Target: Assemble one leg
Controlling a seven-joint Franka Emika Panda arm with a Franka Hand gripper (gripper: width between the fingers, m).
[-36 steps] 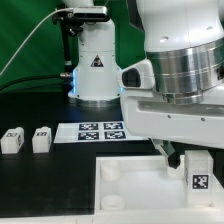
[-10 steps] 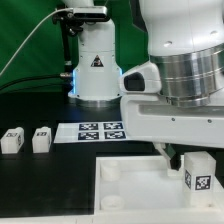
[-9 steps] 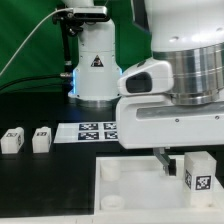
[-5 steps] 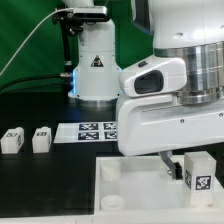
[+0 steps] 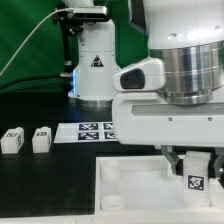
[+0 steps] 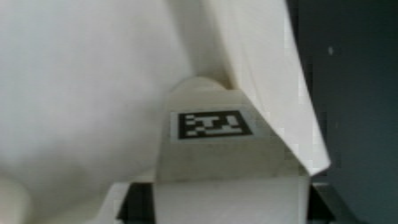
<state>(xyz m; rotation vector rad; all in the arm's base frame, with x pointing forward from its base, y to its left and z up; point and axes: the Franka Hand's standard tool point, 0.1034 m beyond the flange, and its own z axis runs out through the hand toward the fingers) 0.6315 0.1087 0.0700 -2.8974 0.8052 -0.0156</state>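
My gripper (image 5: 195, 168) is shut on a leg (image 5: 197, 182), a small white block with a black-and-white tag facing the camera. It holds the leg upright over the right corner of the large white tray-like piece (image 5: 125, 195). I cannot tell whether the leg touches the tray. In the wrist view the leg (image 6: 217, 130) runs out from between the dark fingers (image 6: 139, 203), with the white tray (image 6: 71, 100) behind it. Two more legs (image 5: 12, 140) (image 5: 41, 139) lie on the black table at the exterior view's left.
The marker board (image 5: 95, 130) lies flat behind the tray. The arm's white base (image 5: 95, 60) stands at the back, with a cable running to it. The tray has round corner sockets (image 5: 112, 172). Dark table (image 6: 356, 80) shows beside the tray.
The wrist has turned above the tray's right corner with the leg in its jaws. The leg still sits at about the same height. The two loose legs have not moved.
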